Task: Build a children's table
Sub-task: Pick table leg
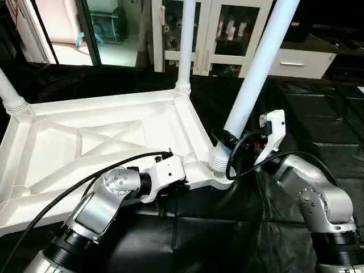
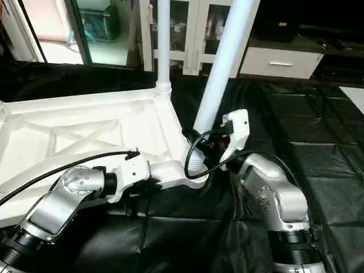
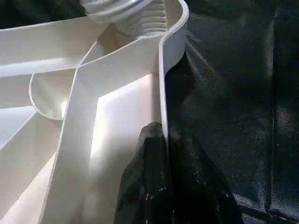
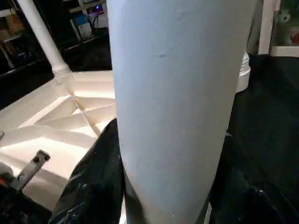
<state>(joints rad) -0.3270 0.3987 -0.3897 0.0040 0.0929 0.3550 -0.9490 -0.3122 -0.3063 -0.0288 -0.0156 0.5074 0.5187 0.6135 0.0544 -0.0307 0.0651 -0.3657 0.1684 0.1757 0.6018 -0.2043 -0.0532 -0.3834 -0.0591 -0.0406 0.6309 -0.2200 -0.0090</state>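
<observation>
The children's table top [image 1: 85, 136] lies upside down on the black sheet, ribs facing up. Its legs stand in corner sockets: one at the far left [image 1: 8, 94], one at the far corner [image 1: 186, 40], and a tilted one [image 1: 259, 74] in the near right socket. My right gripper [image 1: 227, 139] is shut on that tilted leg [image 4: 173, 93] just above the socket, a black finger [image 4: 93, 186] on each side. Beside the same corner, my left gripper [image 1: 185, 179] is shut on the top's near rim [image 3: 161, 84], its fingers [image 3: 140, 186] pinching the rim wall.
White cabinets with glass doors [image 1: 216, 28] and a drawer unit [image 1: 296, 62] stand behind the work table. The black sheet [image 1: 227, 227] lies wrinkled around the near corner. A black cable [image 1: 68, 187] runs along my left forearm over the top.
</observation>
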